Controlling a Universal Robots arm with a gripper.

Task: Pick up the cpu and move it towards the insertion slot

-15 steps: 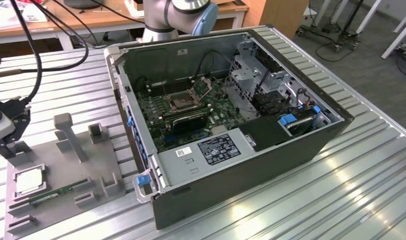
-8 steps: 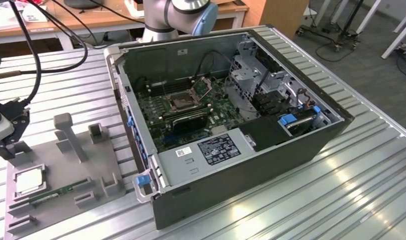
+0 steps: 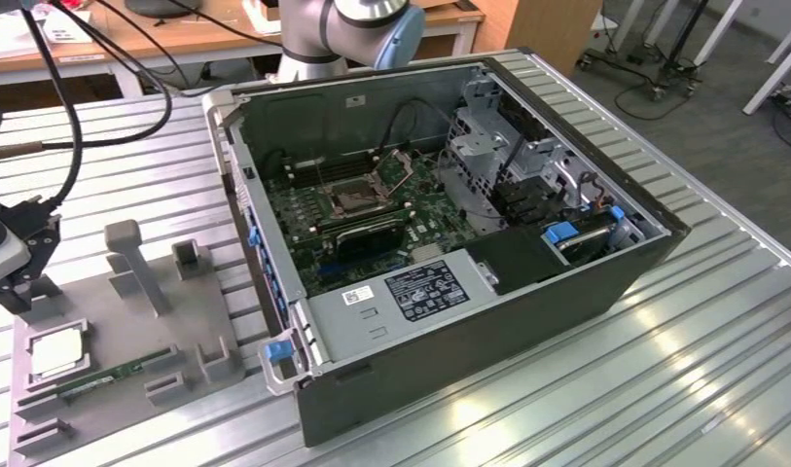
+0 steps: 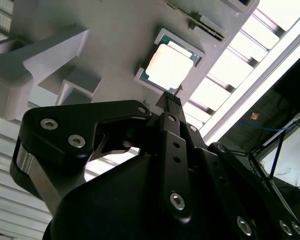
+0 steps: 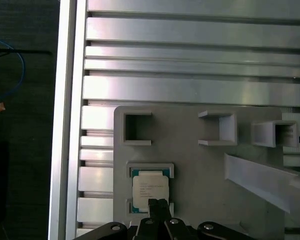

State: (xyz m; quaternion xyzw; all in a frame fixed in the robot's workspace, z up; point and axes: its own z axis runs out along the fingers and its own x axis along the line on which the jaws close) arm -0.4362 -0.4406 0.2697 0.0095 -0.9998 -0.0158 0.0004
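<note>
in the exterior view the gripper (image 3: 17, 298) sits at the exterior view's left, where the frame cuts off part of its body, and the arm (image 3: 349, 24) is cut off at the far edge; in both wrist views the gripper (image 4: 173, 92) (image 5: 159, 204) is clenched, its two thin fingertips (image 5: 153, 206) pressed together with nothing between them, hanging just above the cpu (image 5: 150, 190) and touching nothing that can be made out

in the first wrist view the fingertips cover the middle of one edge of the cpu, so that edge is hidden

the cpu (image 3: 57, 350) (image 4: 170, 65) lies flat, metal lid up, in a square recess of the grey tray (image 3: 149, 331) (image 5: 200, 170) at the near left of the exterior view; it is square with no long axis, its edges running in line with the tray's edges

a green memory stick (image 3: 110, 373) lies just beside it, and grey posts (image 3: 129, 263) stand farther along the tray

the insertion slot (image 3: 356, 199) is well apart from the cpu, on the green board inside the open computer case (image 3: 473, 360) to the exterior view's right; it shows a dark centre in a silver frame, and whether the frame is raised is hard to make out

there are a few lines of dark print on the cpu's lid, too small to read, and a white label (image 3: 421, 289) with fine print on the metal box inside the case

tray and case rest on a ribbed metal table (image 3: 655, 370)
</note>
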